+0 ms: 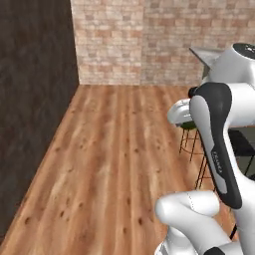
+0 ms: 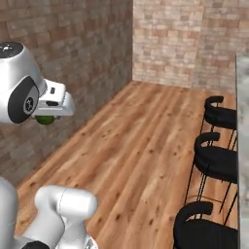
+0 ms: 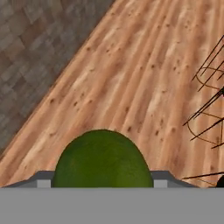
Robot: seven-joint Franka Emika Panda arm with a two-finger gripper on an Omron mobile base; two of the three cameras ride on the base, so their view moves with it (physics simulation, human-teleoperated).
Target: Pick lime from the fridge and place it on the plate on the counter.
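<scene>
Closest to the hand camera, the lime (image 3: pixel 103 159) bulges up as a dark green dome right at the fingers, which pinch it between them; the fingertips themselves are mostly hidden behind the fruit, with just pale grey pad edges peeking out on either side. From the right base view the lime (image 2: pixel 45 119) peeks out as a small green curve beneath the white hand, held up in the air well above the floor. In the left base view a sliver of the lime (image 1: pixel 188 125) shows under the rounded white wrist, largely covered by the arm's dark-banded link. Below and beyond the fruit spreads the wooden plank floor (image 3: pixel 131 78). To the right stand black bar stools (image 2: pixel 216 163) in a row, their thin metal legs crossing the hand view's right edge. Just beside them, at the far right, runs the pale marbled edge of the bench (image 2: pixel 242 126). Farthest off, brick walls (image 2: pixel 180 41) meet in a corner, and a dark wall (image 1: pixel 30 99) closes the left side.
</scene>
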